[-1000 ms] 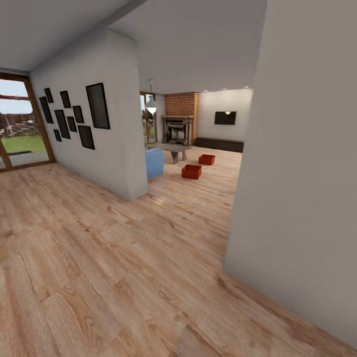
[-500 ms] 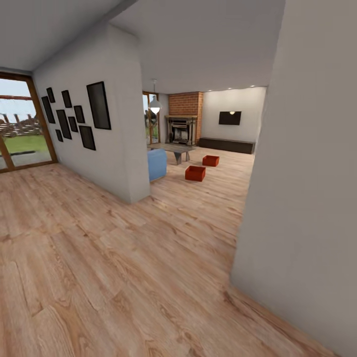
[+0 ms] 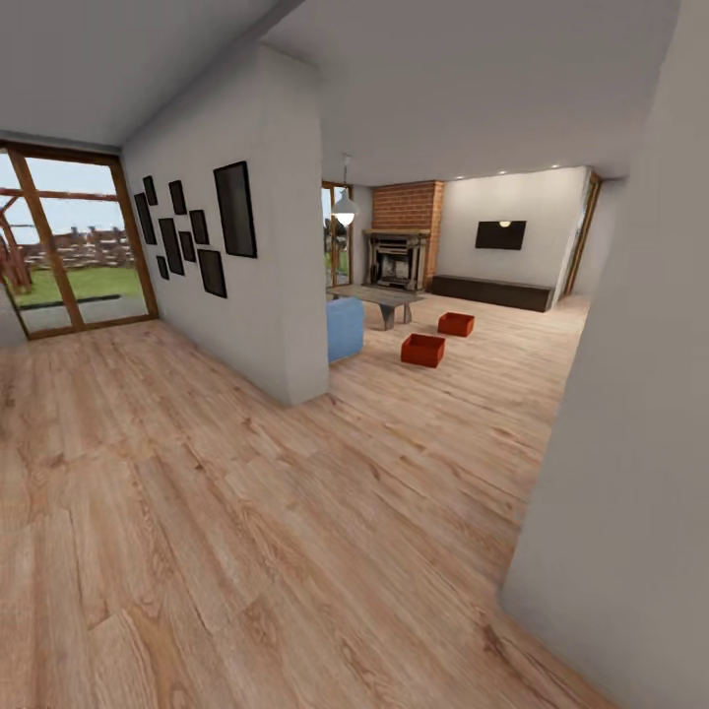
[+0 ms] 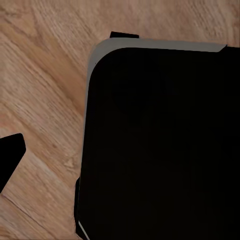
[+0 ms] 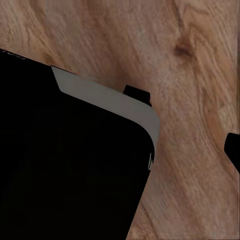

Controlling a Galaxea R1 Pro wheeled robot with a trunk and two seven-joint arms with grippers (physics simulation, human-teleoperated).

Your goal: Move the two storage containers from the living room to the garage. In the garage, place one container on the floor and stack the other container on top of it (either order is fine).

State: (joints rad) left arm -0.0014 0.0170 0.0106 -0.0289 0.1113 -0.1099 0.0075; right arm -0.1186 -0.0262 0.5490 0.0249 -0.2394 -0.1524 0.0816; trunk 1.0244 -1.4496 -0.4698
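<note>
In the head view, the two storage containers stand on the light wood planks of the living room, seen through a wide opening ahead. The nearer red-orange box [image 3: 422, 350] is right of a blue seat; the farther one [image 3: 456, 324] lies just beyond it, by the low grey table [image 3: 379, 295]. Both are far from me. In the left wrist view one dark fingertip [image 4: 10, 157] shows at the frame's edge over wood planks. Another fingertip [image 5: 234, 150] shows the same way in the right wrist view. Both sit far off centre and hold nothing.
A white partition wall [image 3: 276, 295] with black picture frames stands left of the opening, with a blue seat [image 3: 345, 328] behind its end. A white wall corner [image 3: 630, 443] is close on my right. Brick fireplace [image 3: 398, 258] and dark low cabinet [image 3: 492, 291] line the back. My black base [image 4: 160, 145] shows below the wrists.
The whole head picture has shifted: the camera has moved forward and turned. The opening looks wider, and more of the living room's back wall and the glass door shows. The containers have not moved.
</note>
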